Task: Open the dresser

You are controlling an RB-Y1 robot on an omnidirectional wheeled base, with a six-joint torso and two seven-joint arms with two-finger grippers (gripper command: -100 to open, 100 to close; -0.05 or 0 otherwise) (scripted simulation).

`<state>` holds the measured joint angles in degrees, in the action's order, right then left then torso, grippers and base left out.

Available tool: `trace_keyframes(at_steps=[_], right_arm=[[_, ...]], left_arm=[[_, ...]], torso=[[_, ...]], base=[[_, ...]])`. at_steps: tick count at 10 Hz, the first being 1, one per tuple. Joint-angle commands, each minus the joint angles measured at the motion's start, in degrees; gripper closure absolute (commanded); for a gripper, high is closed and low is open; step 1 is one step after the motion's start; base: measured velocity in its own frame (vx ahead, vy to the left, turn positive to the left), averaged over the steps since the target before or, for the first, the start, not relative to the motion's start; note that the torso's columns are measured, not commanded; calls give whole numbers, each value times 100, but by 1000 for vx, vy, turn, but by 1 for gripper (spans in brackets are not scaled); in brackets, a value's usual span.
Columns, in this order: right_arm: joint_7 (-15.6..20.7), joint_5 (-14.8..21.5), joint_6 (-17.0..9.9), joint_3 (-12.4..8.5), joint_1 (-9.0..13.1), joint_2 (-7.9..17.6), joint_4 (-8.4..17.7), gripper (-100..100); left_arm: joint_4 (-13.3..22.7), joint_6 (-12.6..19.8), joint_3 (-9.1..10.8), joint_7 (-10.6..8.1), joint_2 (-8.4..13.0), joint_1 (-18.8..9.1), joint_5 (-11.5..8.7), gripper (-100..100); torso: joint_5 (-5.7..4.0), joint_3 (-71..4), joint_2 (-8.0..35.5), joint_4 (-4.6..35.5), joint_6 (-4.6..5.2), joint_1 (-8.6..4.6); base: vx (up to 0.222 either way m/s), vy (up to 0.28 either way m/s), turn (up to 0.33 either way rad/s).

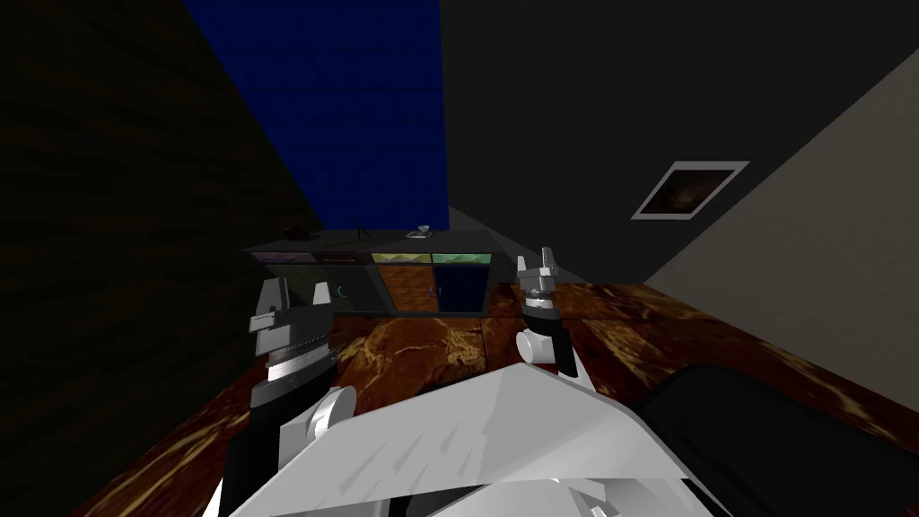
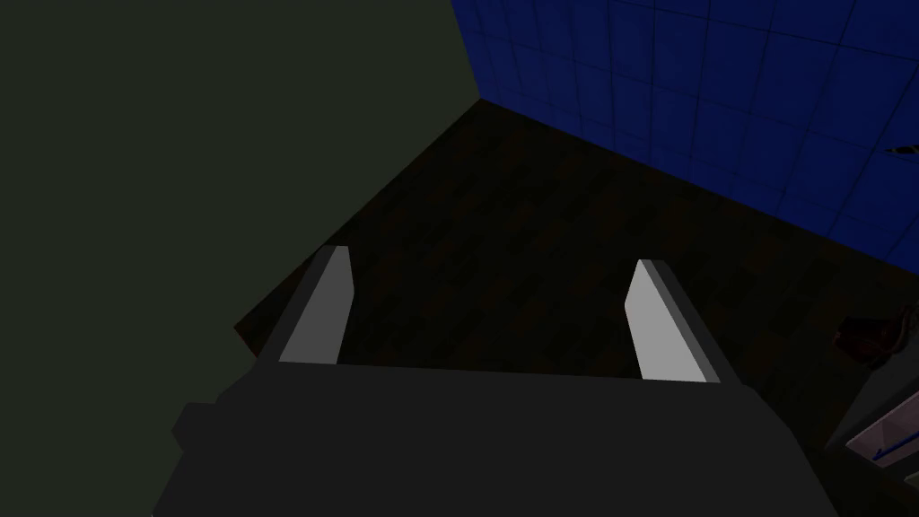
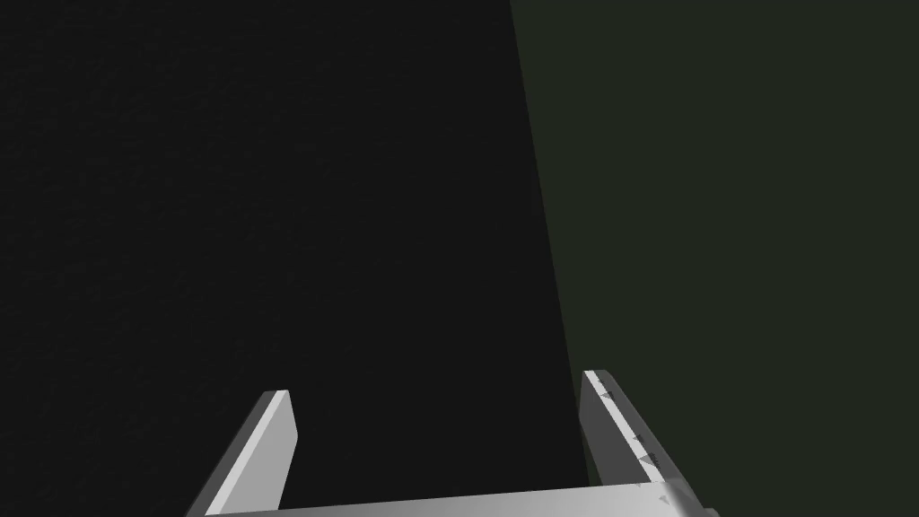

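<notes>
Dark dresser (image 1: 372, 283), laid crosswise ahead, well apart.
Before its left end the left gripper (image 1: 298, 296) is held spread and empty; the right gripper (image 1: 538, 269), likewise, off its right end.

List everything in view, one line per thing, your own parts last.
dresser: one, dark with orange and blue panels, against the wall ahead
pale item: one, on the dresser top, too small to name
dark items: two, on the dresser top, one at the left end, one nearer the middle
tiled wall: one, blue, behind the dresser
picture frame: one, pale, on the dark wall to my right
floor: brown, marbled
left gripper: open, empty
right gripper: open, empty
</notes>
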<state>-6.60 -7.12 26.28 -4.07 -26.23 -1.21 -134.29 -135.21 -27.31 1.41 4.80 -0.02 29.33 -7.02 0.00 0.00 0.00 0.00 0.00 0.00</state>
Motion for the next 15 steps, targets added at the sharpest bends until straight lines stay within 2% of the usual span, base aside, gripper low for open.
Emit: trace_keyframes(at_steps=[1,9,10,12,15], right_arm=[[0,0,0,0,0,0,0,0],[0,0,1,0,0,0,-2,0],[0,0,1,0,0,0,-2,0],[0,0,0,0,-1,0,1,0],[0,0,0,0,-2,0,1,0]], left_arm=[[0,0,0,0,0,0,0,0],[-2,-1,0,0,0,0,0,0],[180,-18,12,-41,258,-50,-19,-100],[436,-46,30,-99,475,-121,-48,-100],[963,-109,69,-225,727,-269,-111,-100]], torso=[[0,-467,232,235,0,0],[0,-7073,3539,3537,0,0],[0,-7919,3962,3960,0,0],[-1,-8433,4196,4201,0,-5],[-1,-8461,4221,4226,1,-4]], base=[[0,0,0],[0,0,0],[35,-14,-23],[54,-26,-29],[92,-42,-40]])
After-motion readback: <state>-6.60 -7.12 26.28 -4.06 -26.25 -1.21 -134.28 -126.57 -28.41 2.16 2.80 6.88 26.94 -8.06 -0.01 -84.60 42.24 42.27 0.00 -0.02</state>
